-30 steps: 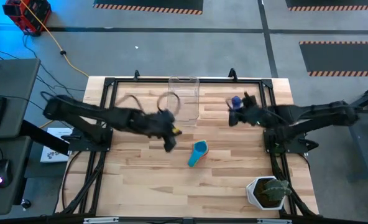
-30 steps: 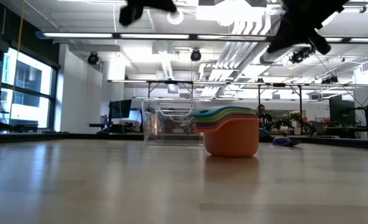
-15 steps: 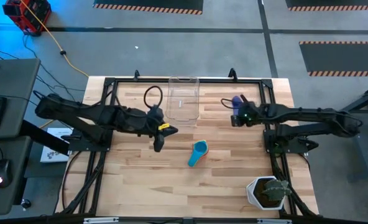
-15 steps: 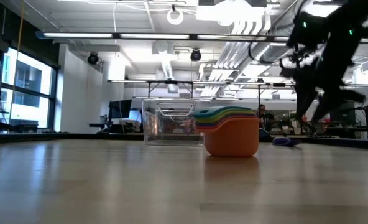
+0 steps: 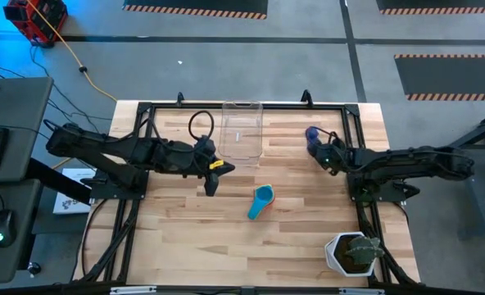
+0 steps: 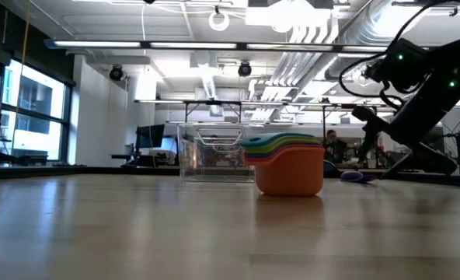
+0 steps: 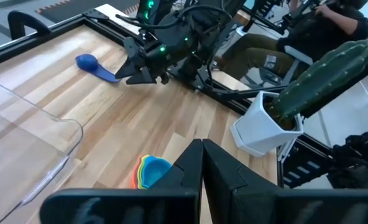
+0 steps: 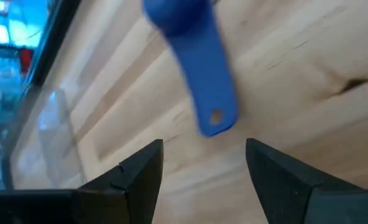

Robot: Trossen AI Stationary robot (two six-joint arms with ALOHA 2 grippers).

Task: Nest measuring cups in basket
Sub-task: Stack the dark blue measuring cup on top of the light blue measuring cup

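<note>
A stack of nested measuring cups point(image 5: 261, 201) stands upright mid-table on its orange outer cup point(image 6: 289, 169); it also shows in the left wrist view point(image 7: 150, 172). A single blue cup point(image 5: 311, 133) lies on the wood at the far right, its handle point(image 8: 207, 74) pointing at my right gripper point(image 8: 202, 163). That gripper is open and low, one finger on each side just short of the handle's free end. The clear basket point(image 5: 242, 131) stands at the far middle. My left gripper point(image 5: 210, 182) hangs shut left of the stack, touching nothing.
A white pot with a green plant point(image 5: 353, 252) stands at the near right corner. A black frame point(image 5: 144, 111) runs along the table's edges. Bare wood lies between the stack and the near edge.
My right gripper has come down from high above the table to just over the wood beside the blue cup's handle. My left gripper has drawn back a little toward the table's left edge and risen out of the low view. The cups and basket have not moved.
</note>
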